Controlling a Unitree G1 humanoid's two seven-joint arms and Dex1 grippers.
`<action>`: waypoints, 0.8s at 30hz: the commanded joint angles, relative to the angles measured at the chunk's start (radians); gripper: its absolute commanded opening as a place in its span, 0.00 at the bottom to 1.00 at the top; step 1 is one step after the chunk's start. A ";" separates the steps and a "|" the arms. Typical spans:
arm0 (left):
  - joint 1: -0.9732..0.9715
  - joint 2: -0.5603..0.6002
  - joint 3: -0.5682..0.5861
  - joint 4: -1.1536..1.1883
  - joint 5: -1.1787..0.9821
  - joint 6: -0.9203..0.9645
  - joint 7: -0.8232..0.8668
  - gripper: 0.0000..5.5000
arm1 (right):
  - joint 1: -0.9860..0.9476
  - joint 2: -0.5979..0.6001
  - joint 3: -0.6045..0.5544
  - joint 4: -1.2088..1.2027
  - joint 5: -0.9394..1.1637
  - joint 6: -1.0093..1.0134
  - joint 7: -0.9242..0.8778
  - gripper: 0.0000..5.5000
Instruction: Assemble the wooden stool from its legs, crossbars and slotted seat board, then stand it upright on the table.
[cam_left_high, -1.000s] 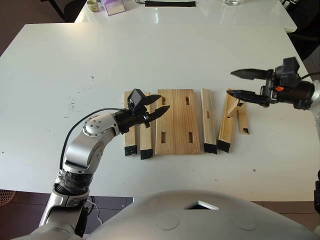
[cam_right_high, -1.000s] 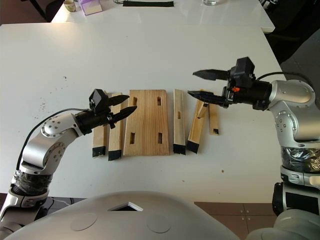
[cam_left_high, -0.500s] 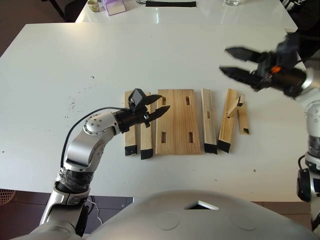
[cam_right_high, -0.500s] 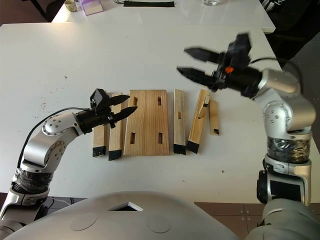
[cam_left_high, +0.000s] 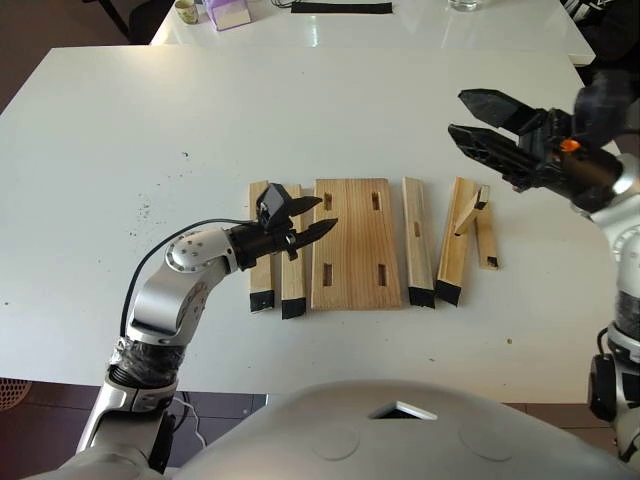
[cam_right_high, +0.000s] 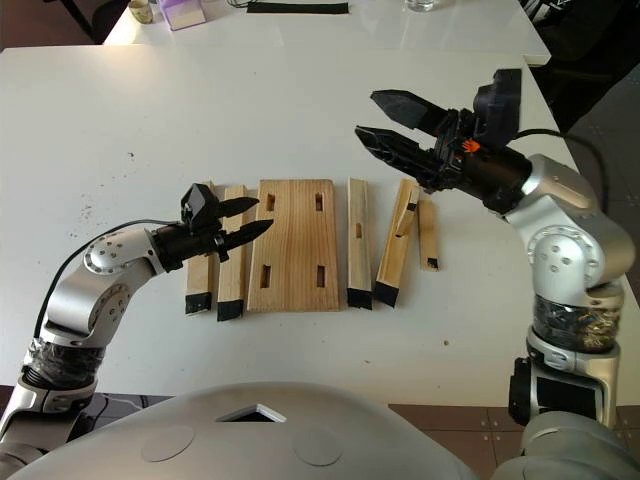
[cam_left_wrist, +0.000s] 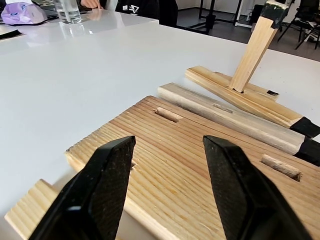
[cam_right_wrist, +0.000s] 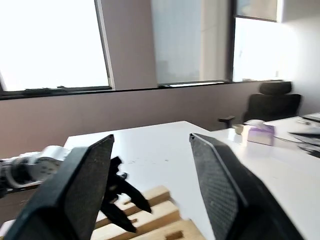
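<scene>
Table (cam_left_high: 150, 120): parts lie in a row, and we see none joined to the seat board (cam_left_high: 352, 245) at its centre. Two legs (cam_left_high: 292, 288) lie just left of the board, a third leg (cam_left_high: 416, 245) just right. A fourth leg (cam_left_high: 452, 265) farther right carries one crossbar (cam_left_high: 468, 212) standing tilted in its slot. Another crossbar (cam_left_high: 486, 245) lies flat beside it.

Right gripper (cam_left_high: 457, 113), wide open and empty, has lifted away from the standing crossbar in the last second. We judge that bar seated and released, with assembly barely begun.

Left gripper (cam_left_high: 326, 211), open and empty, has dipped slightly over the board's left edge.

No writing readable.
</scene>
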 joint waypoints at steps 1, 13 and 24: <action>0.026 -0.011 0.002 -0.005 0.016 -0.007 0.024 0.46 | 0.248 -0.098 0.170 -0.059 -0.277 -0.127 0.147 0.50; 0.024 -0.011 -0.008 0.075 0.043 -0.043 0.000 0.46 | 0.288 -0.124 0.320 0.457 -0.761 -0.692 0.351 0.50; 0.058 -0.023 -0.033 0.069 0.066 -0.054 0.008 0.46 | 0.250 -0.191 0.323 0.624 -0.838 -0.792 0.434 0.50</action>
